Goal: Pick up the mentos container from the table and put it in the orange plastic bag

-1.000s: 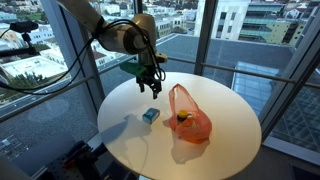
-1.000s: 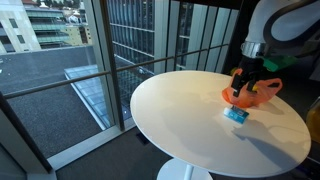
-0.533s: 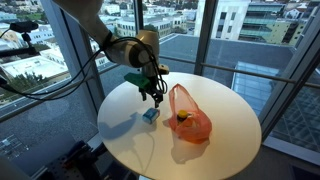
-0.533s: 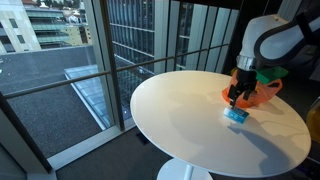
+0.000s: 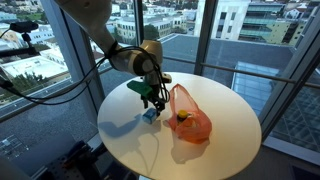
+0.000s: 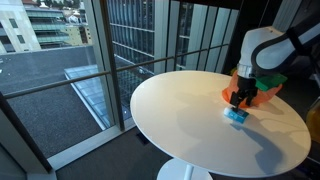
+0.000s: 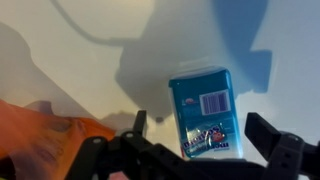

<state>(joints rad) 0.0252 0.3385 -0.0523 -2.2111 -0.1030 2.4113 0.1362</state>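
The mentos container [image 7: 208,112] is a small blue box lying flat on the white round table [image 5: 140,140]. It shows in both exterior views [image 5: 149,115] [image 6: 236,115]. My gripper [image 7: 200,135] is open, just above the container, with one finger on each side of it and not touching it. It also shows in both exterior views [image 5: 152,104] [image 6: 238,102]. The orange plastic bag [image 5: 188,116] lies beside the container and holds some dark items. It also shows in an exterior view [image 6: 258,95] and at the wrist view's lower left [image 7: 45,140].
The table [image 6: 180,115] stands on a white pedestal next to tall glass windows with dark railings [image 6: 150,45]. The arm reaches in over the table's edge [image 5: 110,45]. A camera tripod [image 5: 20,40] stands near the window.
My gripper has come down and moved towards the bag until it sits just over the mentos container. The container and the bag have not moved.
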